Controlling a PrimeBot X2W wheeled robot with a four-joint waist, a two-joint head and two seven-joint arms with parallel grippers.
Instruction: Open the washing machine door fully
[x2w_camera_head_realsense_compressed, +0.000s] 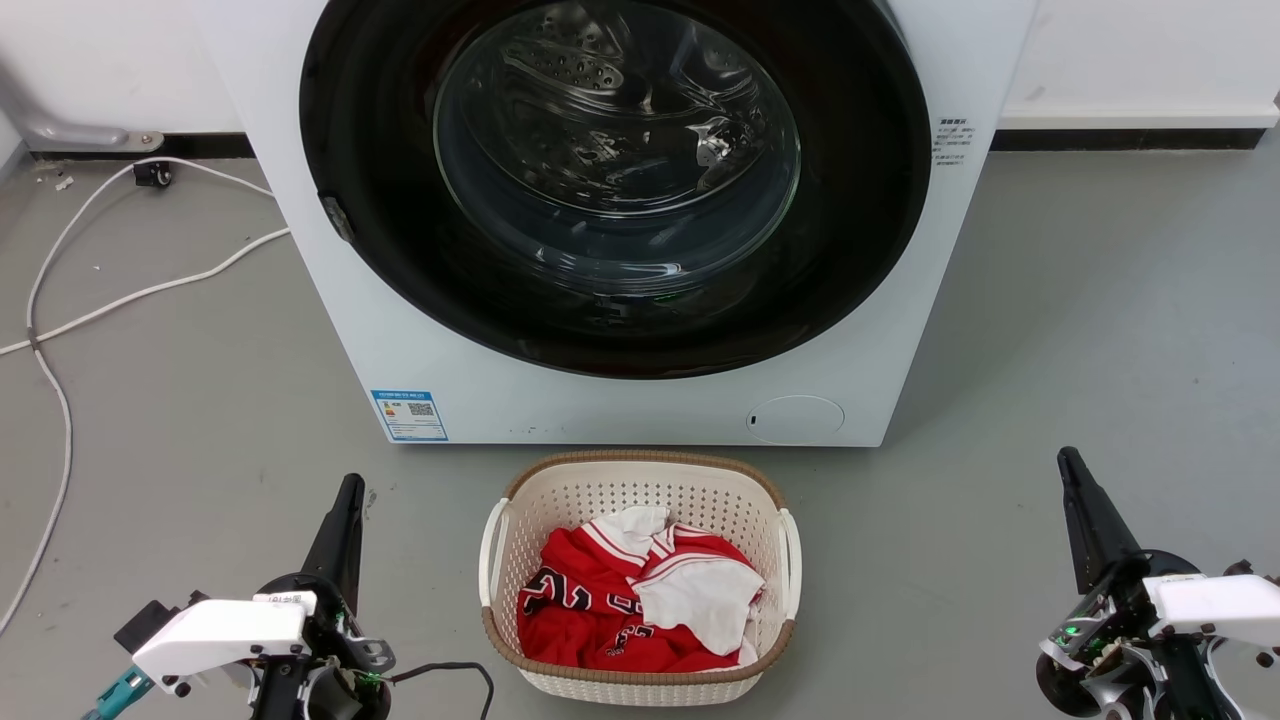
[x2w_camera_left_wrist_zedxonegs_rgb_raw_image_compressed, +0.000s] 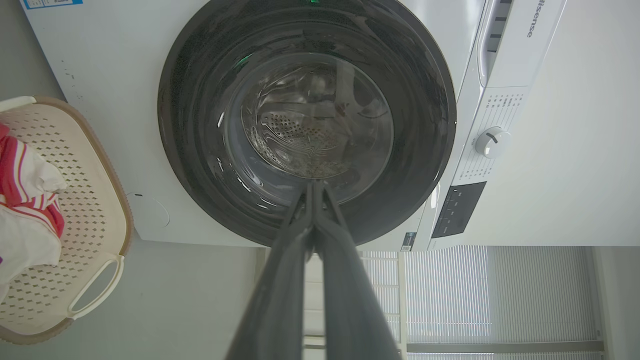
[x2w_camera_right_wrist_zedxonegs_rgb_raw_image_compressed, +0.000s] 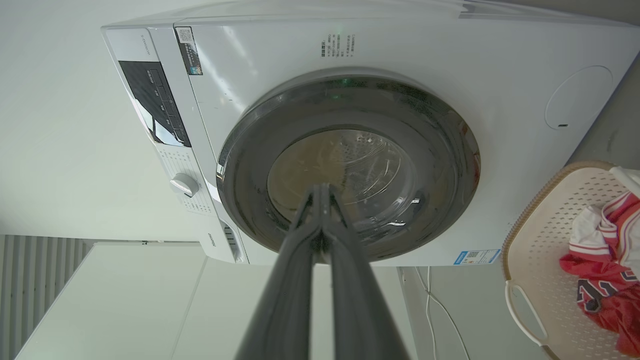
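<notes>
Two hands, low in the head view. Left hand (x2w_camera_head_realsense_compressed: 350, 486): its two dark fingers pressed together, holding nothing. Right hand (x2w_camera_head_realsense_compressed: 1068, 462): same, two fingers pressed tip to tip, nothing held. Both hang above the grey floor (x2w_camera_head_realsense_compressed: 1100, 340), one on each side of the laundry basket (x2w_camera_head_realsense_compressed: 640, 468), well apart from the machine.

One basket, white lattice with a brown rim, on the floor just in front of the washing machine (x2w_camera_head_realsense_compressed: 600, 405). It holds red-and-white clothing (x2w_camera_head_realsense_compressed: 620, 600); can't tell the piece count.

One washing machine, a white front-loader. One washing machine door (x2w_camera_head_realsense_compressed: 615, 170): black rim, bulging clear glass centre, shut and jutting out from the front panel. The perforated drum is visible through the glass. One small grey fitting (x2w_camera_head_realsense_compressed: 337, 217) sits on the door rim's left edge.

Low on the front there's one blue label (x2w_camera_head_realsense_compressed: 409, 415) at left and one round flap (x2w_camera_head_realsense_compressed: 796, 419) at right.

The left wrist view shows one white control knob (x2w_camera_left_wrist_zedxonegs_rgb_raw_image_compressed: 492, 142) and one dark control panel (x2w_camera_left_wrist_zedxonegs_rgb_raw_image_compressed: 457, 209) beside the door.

White cable (x2w_camera_head_realsense_compressed: 150, 290) runs over the floor left of the machine; can't tell the strand count.
</notes>
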